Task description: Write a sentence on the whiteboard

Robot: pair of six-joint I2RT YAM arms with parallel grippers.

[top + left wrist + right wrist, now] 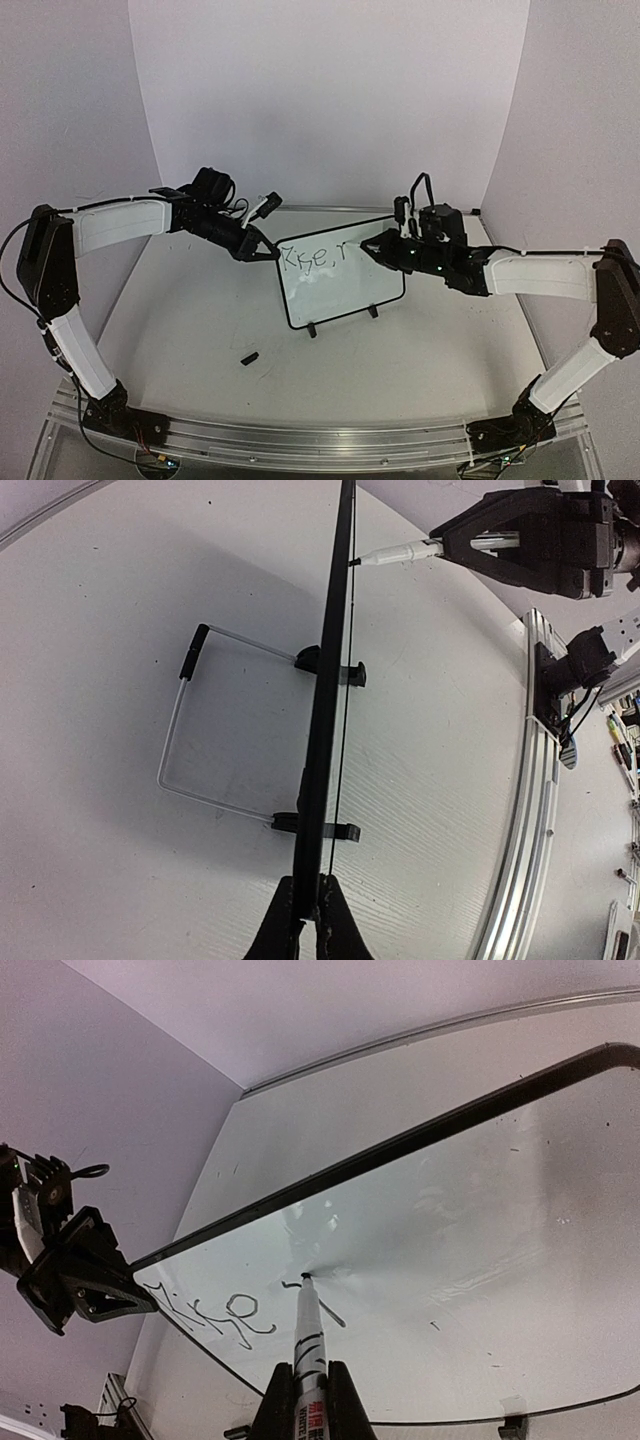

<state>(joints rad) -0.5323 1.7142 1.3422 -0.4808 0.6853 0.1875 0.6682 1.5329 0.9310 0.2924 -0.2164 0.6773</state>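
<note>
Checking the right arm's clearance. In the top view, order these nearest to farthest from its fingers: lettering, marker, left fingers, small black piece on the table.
1. marker, held in the right fingers.
2. lettering, just left, on the whiteboard.
3. left fingers, clamping the whiteboard's left corner.
4. small black piece, on the table, front left.

The arms point(540, 272) wear white shells point(115, 225) between black joints point(45, 265), with black cables point(417, 183) and green lights point(412, 262).
</note>
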